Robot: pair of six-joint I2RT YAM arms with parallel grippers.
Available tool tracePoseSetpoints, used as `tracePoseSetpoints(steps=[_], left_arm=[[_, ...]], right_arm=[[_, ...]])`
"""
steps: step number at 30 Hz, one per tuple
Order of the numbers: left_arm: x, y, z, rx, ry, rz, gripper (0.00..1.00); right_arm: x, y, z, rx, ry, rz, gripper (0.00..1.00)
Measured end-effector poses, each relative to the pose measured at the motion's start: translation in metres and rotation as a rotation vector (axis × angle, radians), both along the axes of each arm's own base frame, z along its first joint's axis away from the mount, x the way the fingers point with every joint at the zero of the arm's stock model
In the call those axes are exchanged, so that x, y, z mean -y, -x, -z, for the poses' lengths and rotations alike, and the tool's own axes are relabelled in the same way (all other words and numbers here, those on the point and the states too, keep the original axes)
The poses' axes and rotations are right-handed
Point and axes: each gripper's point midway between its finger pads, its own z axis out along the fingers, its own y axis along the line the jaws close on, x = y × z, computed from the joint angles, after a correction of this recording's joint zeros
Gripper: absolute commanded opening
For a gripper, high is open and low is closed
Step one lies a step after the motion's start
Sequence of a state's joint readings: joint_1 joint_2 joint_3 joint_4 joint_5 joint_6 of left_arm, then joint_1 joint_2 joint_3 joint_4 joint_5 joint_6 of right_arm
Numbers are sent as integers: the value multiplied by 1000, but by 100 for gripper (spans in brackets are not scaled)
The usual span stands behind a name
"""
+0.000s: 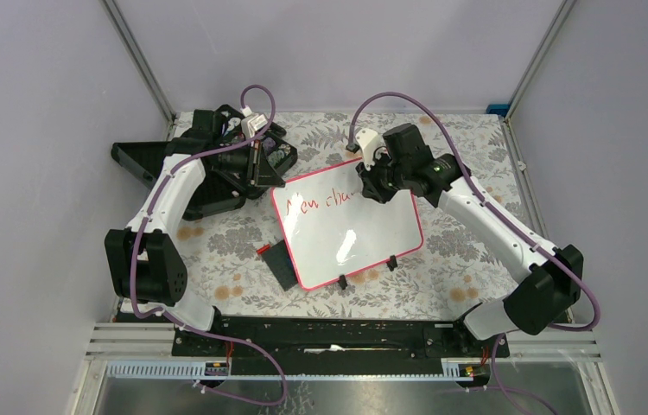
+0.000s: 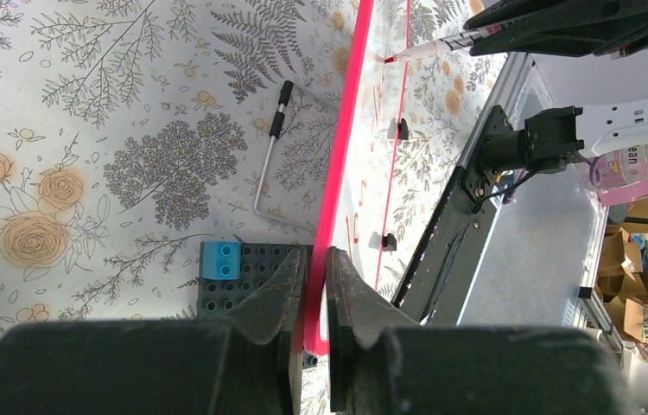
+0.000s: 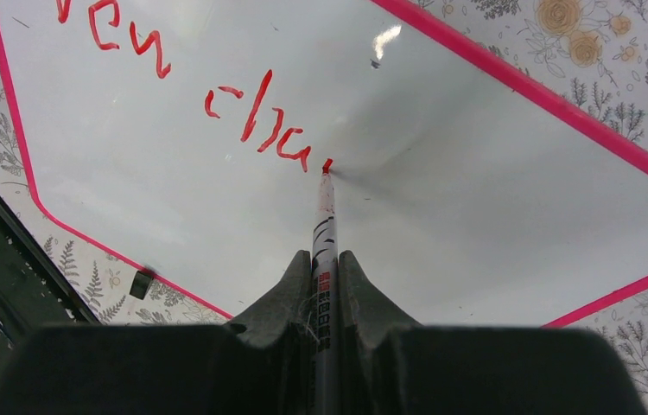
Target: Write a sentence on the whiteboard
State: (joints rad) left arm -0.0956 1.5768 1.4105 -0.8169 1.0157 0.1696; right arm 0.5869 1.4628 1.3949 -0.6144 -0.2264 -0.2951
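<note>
Mid-word: red handwritten sentence (image 3: 254, 105) reads "New cha". My right gripper (image 3: 325, 259) pinches slim red-tipped marker (image 3: 323, 207), tip on glossy pink-framed whiteboard (image 1: 364, 238) held tilted above the desk (image 1: 225, 242); left gripper (image 2: 316, 259) clamps its edge. Next I need steady rightward strokes.

A pink-framed board (image 1: 351, 232) is held tilted askew over the floral desk (image 1: 225, 251); the right gripper (image 1: 371, 185) sits at red words (image 1: 320, 201) reading "New cha", the left gripper (image 1: 262, 171) at the board's far-left corner.
</note>
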Motion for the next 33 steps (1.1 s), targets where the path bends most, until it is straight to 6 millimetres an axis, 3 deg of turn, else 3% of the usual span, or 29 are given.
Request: tracePoseSetpoints(steps=[8,33], left_arm=[[0,0,0,1,-3,-1,0],[0,0,0,0,-3,0,0]], right_arm=[[5,9,10,-23,11,-2,0],[4,-2,1,0,6,14,0]])
